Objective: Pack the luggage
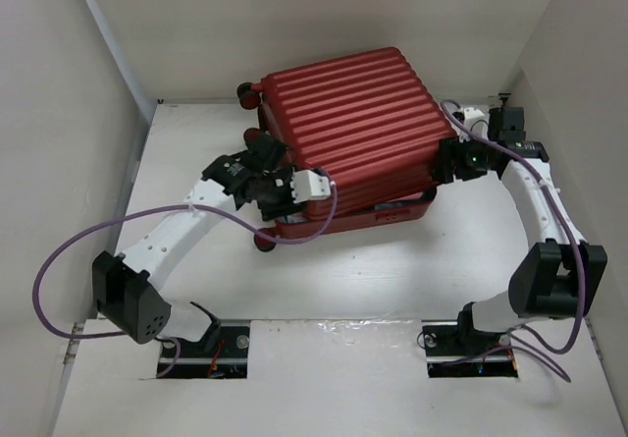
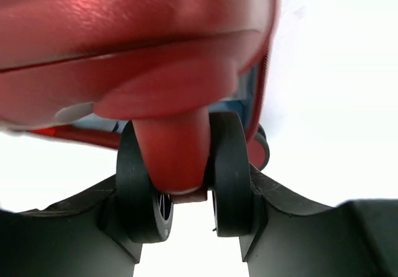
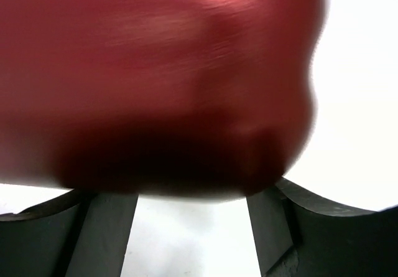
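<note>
White bench [image 1: 392, 270] boxed by white walls [image 1: 294, 25]: the luggage [image 1: 353, 123] lies flat at the far middle, its ribbed top half skewed over the bottom half, with a narrow gap along the near edge. Left hand [image 2: 189, 205] is at the near-left corner, its fingers [image 2: 74, 227] closed against both sides of a black twin wheel [image 2: 230, 171] with the red fork [image 2: 171, 152] between. Right hand [image 3: 193, 224] is at the right side, fingers [image 3: 62, 233] apart, blurred red luggage surface filling the view above them; whether it grips cannot be told.
</note>
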Motion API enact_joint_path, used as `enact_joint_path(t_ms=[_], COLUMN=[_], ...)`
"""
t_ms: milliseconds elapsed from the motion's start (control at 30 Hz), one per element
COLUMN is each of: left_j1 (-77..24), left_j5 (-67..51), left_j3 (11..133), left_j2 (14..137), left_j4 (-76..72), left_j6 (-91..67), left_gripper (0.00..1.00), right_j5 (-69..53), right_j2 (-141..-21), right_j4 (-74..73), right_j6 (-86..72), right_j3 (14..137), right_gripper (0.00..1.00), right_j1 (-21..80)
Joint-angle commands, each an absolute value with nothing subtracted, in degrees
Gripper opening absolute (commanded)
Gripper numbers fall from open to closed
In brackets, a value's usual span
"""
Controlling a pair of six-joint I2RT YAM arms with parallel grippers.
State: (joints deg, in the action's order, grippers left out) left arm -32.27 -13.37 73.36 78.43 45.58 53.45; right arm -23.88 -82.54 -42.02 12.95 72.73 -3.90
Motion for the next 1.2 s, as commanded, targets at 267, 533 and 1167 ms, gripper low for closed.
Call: enact_joint_path(t_ms=[267, 533, 1167], left_j1=[-60.63, -59.77, -21.19], left_j5=[-20.99, -26.54, -13.54], left_j3=[118.61, 122.10, 107.67], left_j2=[104.74, 102.58, 93.07], left_j4=[43.15, 43.51, 41.40], left_j6=[37.36, 30.77, 33.39], left_gripper=[0.23, 0.67, 1.00], right_j5=[-29.97, -22.33, -10.29], right_j2=[-98.34, -95.55, -82.01], right_j4=[-37.96, -45.35, -45.18], right_j6=[16.87, 22.94, 15.12], right_j3=[95.78, 99.34, 92.03], right_gripper=[0.76, 1.00, 1.00], right_j1=[-7.21, -8.26, 3.60])
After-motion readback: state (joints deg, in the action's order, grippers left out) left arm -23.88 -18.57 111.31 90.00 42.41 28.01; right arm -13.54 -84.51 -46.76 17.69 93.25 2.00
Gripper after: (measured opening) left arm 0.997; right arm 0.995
